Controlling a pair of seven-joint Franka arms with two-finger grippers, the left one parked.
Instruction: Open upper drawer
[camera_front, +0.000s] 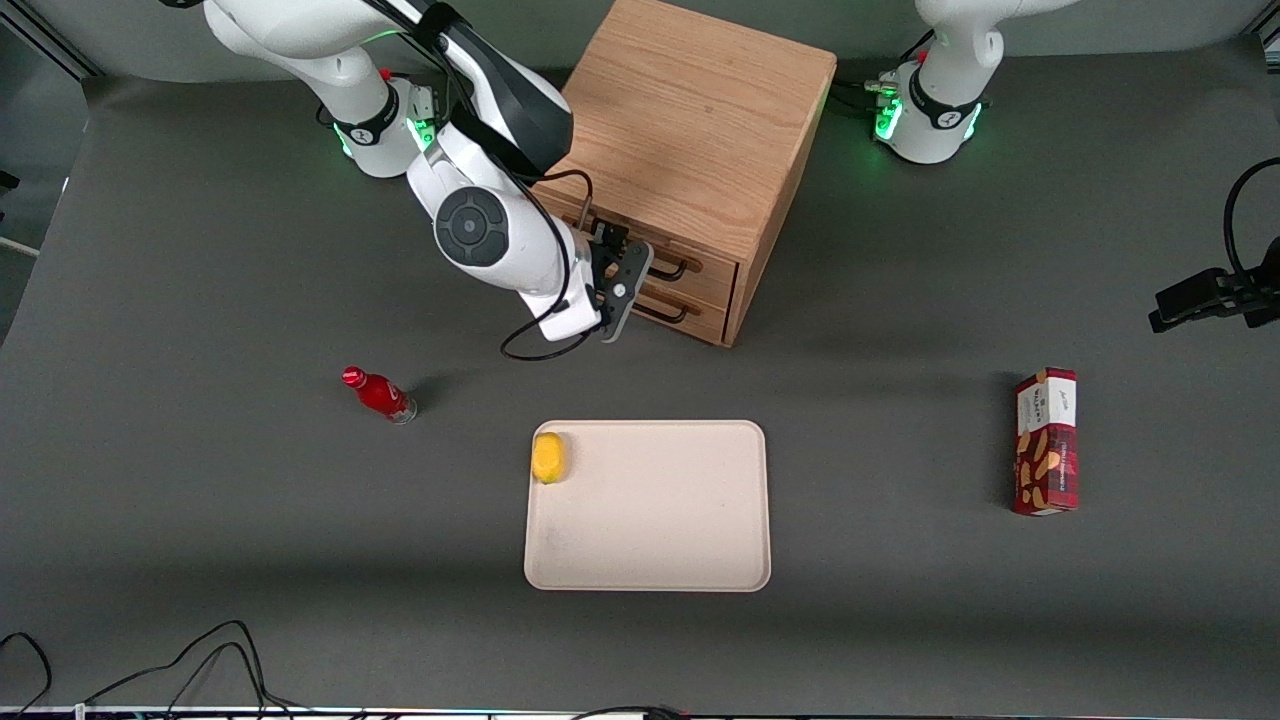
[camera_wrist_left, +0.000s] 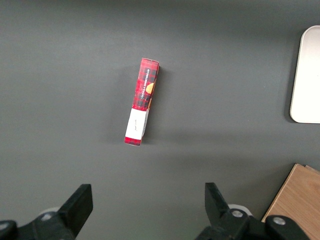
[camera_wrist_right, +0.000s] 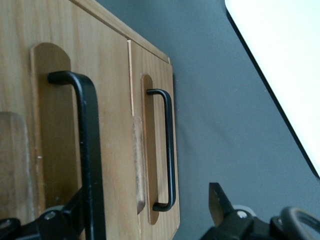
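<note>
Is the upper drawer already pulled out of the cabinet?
No. In the right wrist view the upper drawer sits flush with the lower drawer front, with the open tool straddling its handle.

The right arm reaches down from its base, elbow bent, its wrist tilted low over the counter. Its tool (camera_front: 625, 270) points mostly downward, fingers spread apart, with one finger (camera_wrist_right: 219, 204) showing black and the other partly hidden.
</note>
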